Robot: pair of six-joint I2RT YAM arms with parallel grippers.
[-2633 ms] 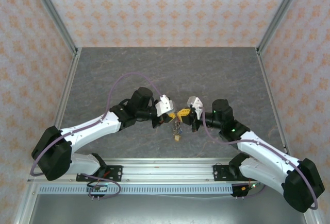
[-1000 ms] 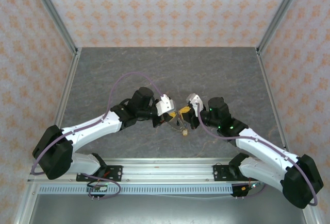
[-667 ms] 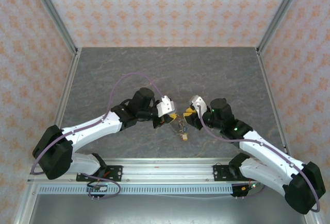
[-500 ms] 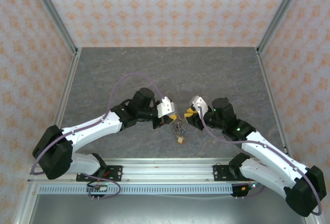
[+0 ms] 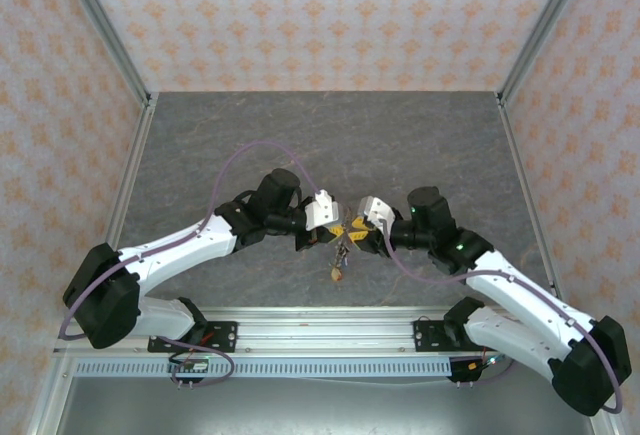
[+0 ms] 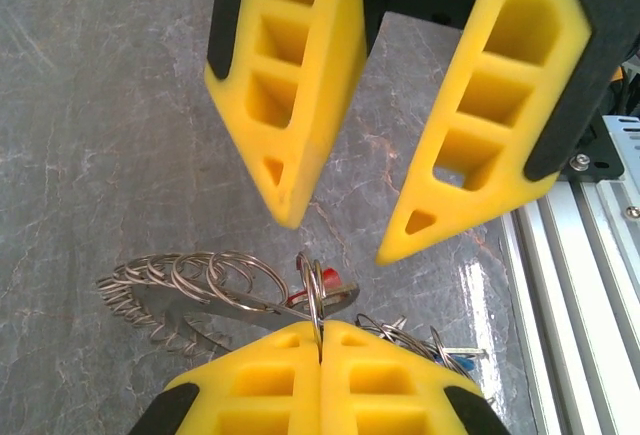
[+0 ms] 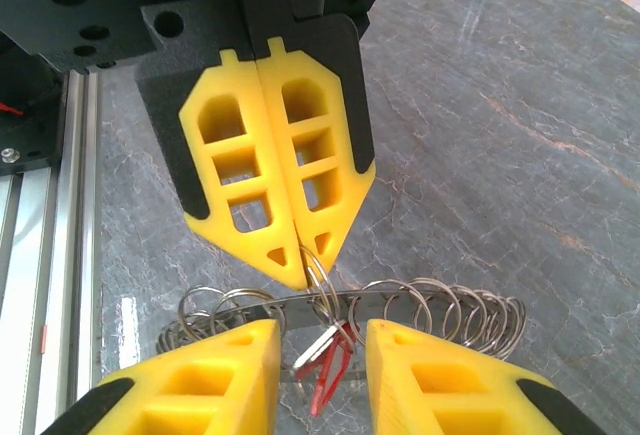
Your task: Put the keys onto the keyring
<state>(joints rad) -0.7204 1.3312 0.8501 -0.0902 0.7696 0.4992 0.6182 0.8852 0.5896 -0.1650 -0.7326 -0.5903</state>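
My two arms reach out from the near edge and bend inward, so the wrists face each other over the near middle of the table [image 5: 300, 135], left arm from the left and right arm from the right. My left gripper [image 6: 320, 340] is fully closed, its yellow fingers pressed flat together on a thin upright wire loop that belongs to the keyring [image 6: 170, 280]. The ring's coil-like rim runs out sideways from that pinch and lies roughly level. My right gripper [image 7: 322, 333] stands open, its jaws a good way apart and holding nothing. Seen from its own wrist, its fingers straddle the bunch just below the ring without touching it, tips pointing at the closed left fingers. The keys [image 7: 325, 370] hang off the ring between the two grippers. A red-headed one shows clearly in the gap of my right fingers, and thin silver blades sit beside it. From above, a yellowish key [image 5: 337, 275] dangles lowest, on the near side of the grippers; I cannot tell whether it touches the table. The table is dark grey, veined like stone. A silver rail [image 5: 320, 330] carrying both arm bases runs along its near edge. Walls [image 5: 300, 15] with a pale orange floral pattern close in the left, far and right sides, with metal posts [image 5: 100, 25] in the corners.
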